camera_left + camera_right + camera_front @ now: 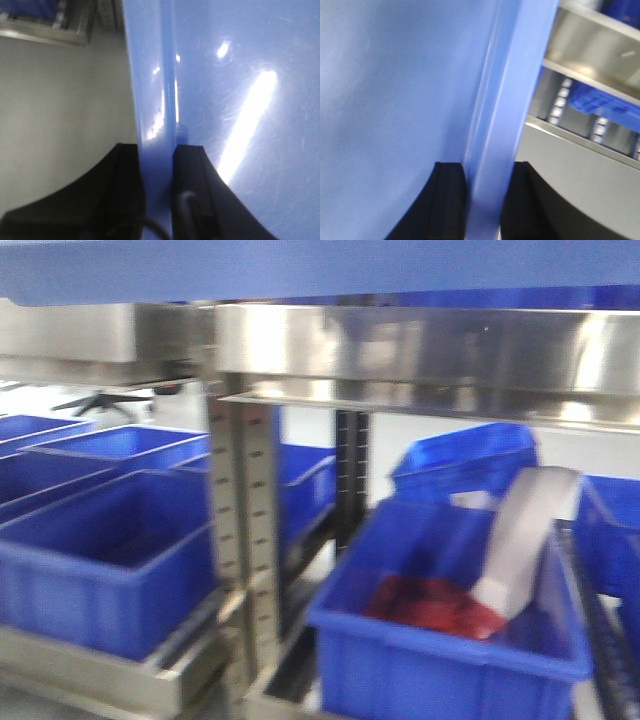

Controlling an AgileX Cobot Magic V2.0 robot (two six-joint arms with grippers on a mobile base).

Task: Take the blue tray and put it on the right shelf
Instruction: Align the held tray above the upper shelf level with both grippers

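The blue tray (pixel 300 265) is held up high; in the front view its underside fills the top edge, above the steel right shelf (pixel 430 355) with its shiny front lip. My left gripper (pixel 157 170) is shut on the tray's left rim (pixel 152 100), one black finger on each side. My right gripper (pixel 487 195) is shut on the tray's right rim (pixel 510 100). The tray's glossy floor (pixel 250 100) fills most of both wrist views (pixel 395 100). The arms themselves do not show in the front view.
Perforated metal uprights (pixel 240 530) stand at centre. Deep dark-blue bins sit on lower shelves at left (pixel 100 550) and right (pixel 440 640); the right one holds red stuff (pixel 430 605) and a white strip (pixel 525 535). Another steel shelf (pixel 95 340) lies at upper left.
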